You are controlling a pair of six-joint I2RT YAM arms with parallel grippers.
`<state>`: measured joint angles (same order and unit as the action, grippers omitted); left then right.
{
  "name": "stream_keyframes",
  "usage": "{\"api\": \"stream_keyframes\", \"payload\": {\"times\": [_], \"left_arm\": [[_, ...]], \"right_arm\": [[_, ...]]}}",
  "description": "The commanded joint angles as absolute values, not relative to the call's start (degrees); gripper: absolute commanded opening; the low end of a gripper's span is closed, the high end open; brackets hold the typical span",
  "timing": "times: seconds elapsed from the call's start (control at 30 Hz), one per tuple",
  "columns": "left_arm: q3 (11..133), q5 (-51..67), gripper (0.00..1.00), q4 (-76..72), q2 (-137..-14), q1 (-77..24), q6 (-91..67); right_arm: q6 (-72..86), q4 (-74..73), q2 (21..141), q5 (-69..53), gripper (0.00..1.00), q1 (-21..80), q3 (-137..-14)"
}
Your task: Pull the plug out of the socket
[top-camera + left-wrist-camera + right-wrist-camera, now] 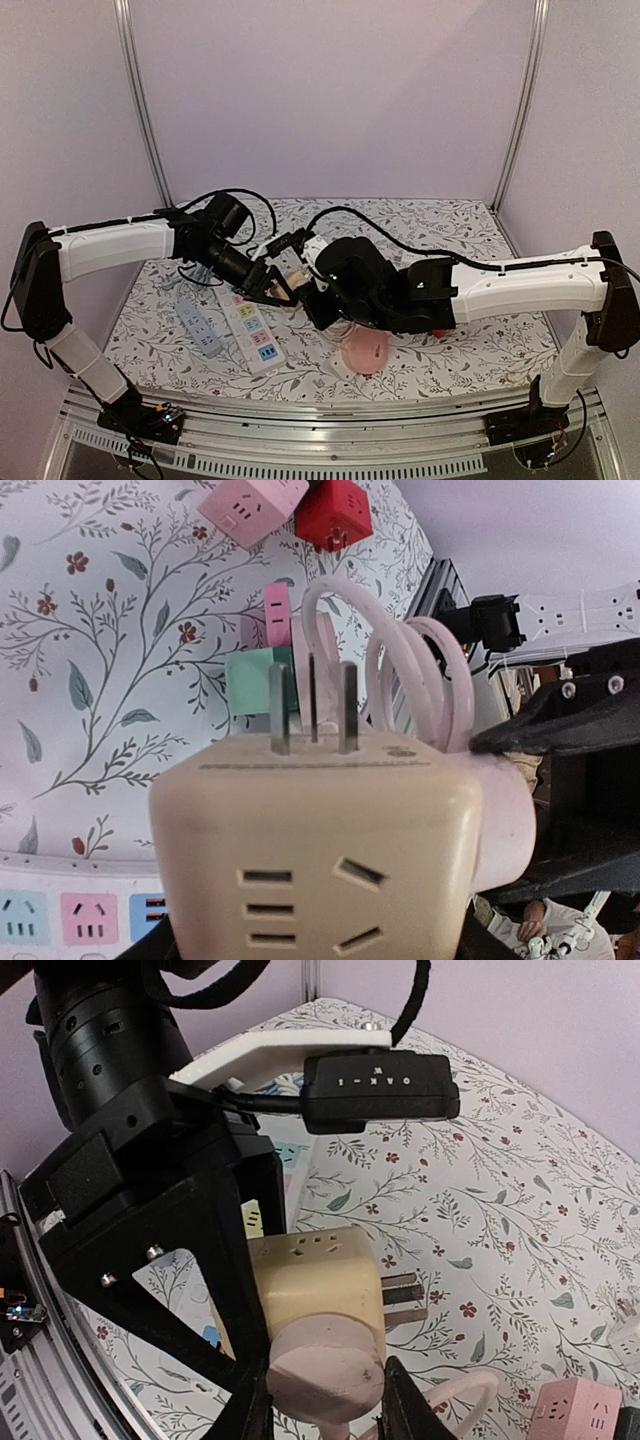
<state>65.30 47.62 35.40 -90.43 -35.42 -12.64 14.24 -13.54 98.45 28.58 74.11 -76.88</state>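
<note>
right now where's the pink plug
Centre of the top view, held up: the pink plug is seated in the cream cube socket, gripped by the right gripper.

in the top view the socket cube [320, 850] hangs over the counter's [450, 225] middle, left tool [310, 945] at its 9 o'clock, right tool [325, 1405] at its 4 o'clock. the plug [325, 1370] sits against the cube's side. a power strip [253, 335] lies at its 7 o'clock, a second strip [200, 328] at that one's 9 o'clock.
</note>
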Motion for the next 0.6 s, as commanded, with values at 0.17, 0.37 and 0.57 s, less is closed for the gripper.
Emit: {"api": "stream_keyframes", "payload": {"times": [0.17, 0.37, 0.57], "left_arm": [[67.3, 49.4, 0.00, 31.2, -87.5, -36.5, -12.8], [67.6, 46.1, 0.00, 32.1, -91.4, -32.1, -16.9], [67.0, 48.2, 0.00, 30.7, -90.2, -31.9, -16.7]], "right_arm": [[18.1, -14.6, 96.3, 19.0, 0.00, 73.4, -75.4], [10.2, -22.6, 102.4, 30.5, 0.00, 80.9, -84.8], [13.2, -22.2, 101.1, 30.8, 0.12, 79.1, -82.4]]}}
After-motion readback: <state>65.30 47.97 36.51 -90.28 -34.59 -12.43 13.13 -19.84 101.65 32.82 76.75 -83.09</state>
